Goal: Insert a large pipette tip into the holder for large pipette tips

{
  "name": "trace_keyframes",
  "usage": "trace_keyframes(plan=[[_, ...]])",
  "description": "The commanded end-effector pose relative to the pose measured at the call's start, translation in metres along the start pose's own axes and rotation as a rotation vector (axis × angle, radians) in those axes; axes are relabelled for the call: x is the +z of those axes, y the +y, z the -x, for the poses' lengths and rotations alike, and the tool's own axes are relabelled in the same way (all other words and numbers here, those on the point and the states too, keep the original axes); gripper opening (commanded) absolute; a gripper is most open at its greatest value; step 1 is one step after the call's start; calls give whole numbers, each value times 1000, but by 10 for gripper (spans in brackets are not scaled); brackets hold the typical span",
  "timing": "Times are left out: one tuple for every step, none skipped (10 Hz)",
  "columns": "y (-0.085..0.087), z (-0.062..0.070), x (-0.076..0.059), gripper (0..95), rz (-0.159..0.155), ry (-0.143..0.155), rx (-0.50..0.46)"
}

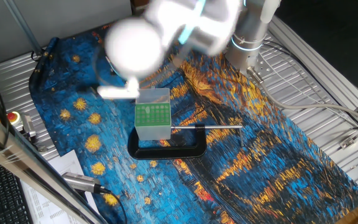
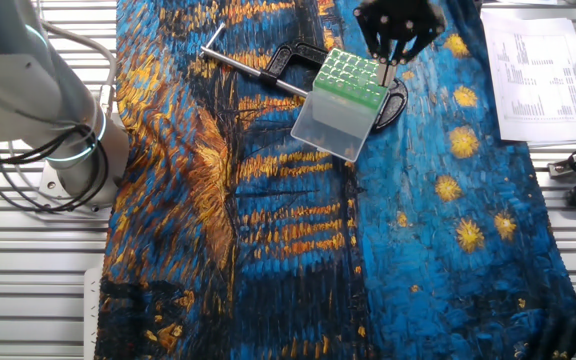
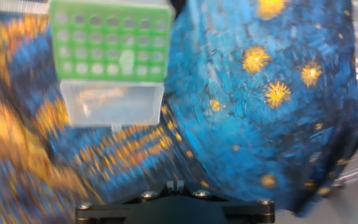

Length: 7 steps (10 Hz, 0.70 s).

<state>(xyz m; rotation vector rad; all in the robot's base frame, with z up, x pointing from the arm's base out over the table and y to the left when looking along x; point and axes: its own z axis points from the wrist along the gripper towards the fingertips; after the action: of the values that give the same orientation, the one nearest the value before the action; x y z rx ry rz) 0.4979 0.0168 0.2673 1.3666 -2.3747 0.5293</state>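
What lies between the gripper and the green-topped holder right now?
Nothing that shows. In the other fixed view the gripper hangs right at the holder top; any tip there cannot be made out.

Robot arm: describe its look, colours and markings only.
The silver-grey cylindrical metal robot arm carries a glowing light-blue ring at its joint and white upper housings, blurred in one fixed view. Its black pincer ends in dark fingers. Grey cables trail beside its base.
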Motion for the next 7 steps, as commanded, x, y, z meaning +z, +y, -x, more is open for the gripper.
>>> trace_keyframes(plan=[[-9, -14, 3, 0, 331, -184, 630], [-12, -21, 4, 0, 391, -217, 708], [-15, -28, 7, 0, 432, -241, 730], [-18, -34, 10, 0, 458, -258, 741], [-20, -39, 13, 0, 476, -264, 762], [-22, -41, 18, 0, 490, -273, 784], [-24, -43, 23, 0, 503, -300, 804]])
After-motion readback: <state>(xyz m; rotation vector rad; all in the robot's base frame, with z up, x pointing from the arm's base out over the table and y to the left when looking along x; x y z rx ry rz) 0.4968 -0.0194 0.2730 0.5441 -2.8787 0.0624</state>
